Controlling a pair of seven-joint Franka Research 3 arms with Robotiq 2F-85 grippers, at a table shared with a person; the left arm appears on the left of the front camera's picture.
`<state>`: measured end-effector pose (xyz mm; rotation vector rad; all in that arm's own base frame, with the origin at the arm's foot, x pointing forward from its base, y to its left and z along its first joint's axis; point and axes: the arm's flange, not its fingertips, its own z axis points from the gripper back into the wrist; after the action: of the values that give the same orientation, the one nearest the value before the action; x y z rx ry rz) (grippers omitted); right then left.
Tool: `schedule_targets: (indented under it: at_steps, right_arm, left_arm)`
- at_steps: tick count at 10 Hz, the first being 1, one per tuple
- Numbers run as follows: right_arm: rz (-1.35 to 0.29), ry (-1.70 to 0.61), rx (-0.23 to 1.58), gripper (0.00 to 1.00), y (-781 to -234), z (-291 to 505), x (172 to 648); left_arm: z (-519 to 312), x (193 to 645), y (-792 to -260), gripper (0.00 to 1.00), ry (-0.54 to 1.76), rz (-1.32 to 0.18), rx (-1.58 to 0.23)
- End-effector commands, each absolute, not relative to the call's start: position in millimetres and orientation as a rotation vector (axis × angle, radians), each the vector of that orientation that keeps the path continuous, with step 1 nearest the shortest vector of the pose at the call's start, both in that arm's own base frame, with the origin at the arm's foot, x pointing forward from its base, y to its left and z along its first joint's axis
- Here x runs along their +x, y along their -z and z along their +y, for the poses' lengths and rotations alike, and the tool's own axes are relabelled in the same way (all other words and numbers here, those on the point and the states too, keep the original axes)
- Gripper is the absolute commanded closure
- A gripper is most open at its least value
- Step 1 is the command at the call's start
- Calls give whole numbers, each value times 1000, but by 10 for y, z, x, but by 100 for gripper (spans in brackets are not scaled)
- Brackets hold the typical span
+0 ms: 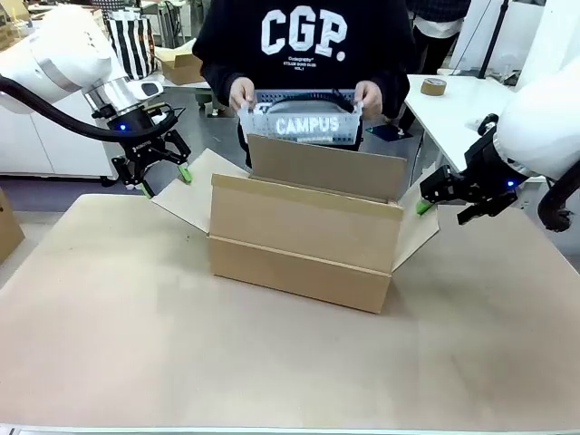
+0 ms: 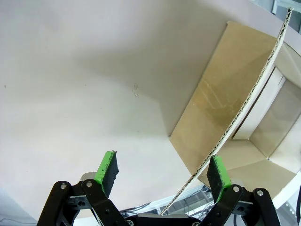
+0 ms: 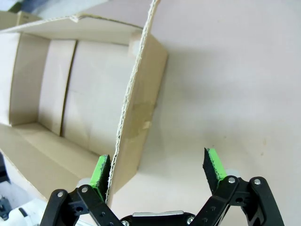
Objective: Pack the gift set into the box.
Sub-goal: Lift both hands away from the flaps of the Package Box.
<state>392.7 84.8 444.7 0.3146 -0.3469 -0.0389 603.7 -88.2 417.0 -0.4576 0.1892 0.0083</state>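
Note:
The box [image 1: 304,245] stands in the middle of the table with its flaps up and spread. A person at the far side holds the gift set [image 1: 304,124], a clear pack printed CAMPUS, in both hands just above the box's back flap. My left gripper [image 1: 166,181] is open at the left side flap [image 2: 221,103]. That flap's edge runs between the fingers, close to one green pad [image 2: 218,172]. My right gripper [image 1: 433,198] is open at the right side flap [image 3: 141,84], whose edge lies against one pad [image 3: 100,170]. The box's inside [image 3: 56,84] holds nothing.
The table top [image 1: 181,344] is a brown sheet with free room in front of the box. A tape roll [image 1: 433,86] lies on a white table at the back right. A small carton [image 1: 181,65] and a striped bag [image 1: 131,41] stand at the back left.

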Motion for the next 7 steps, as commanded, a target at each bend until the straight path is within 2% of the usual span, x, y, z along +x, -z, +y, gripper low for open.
schedule_targets:
  at_steps: [1,7]
  right_arm:
    - [-343,36,310,0,-4448,844,3922]
    - [-343,36,310,0,-4448,844,3922]
  left_arm:
    - [-873,6030,-4180,0,-25,185,-439]
    - [-873,6030,-4180,0,-25,185,-439]
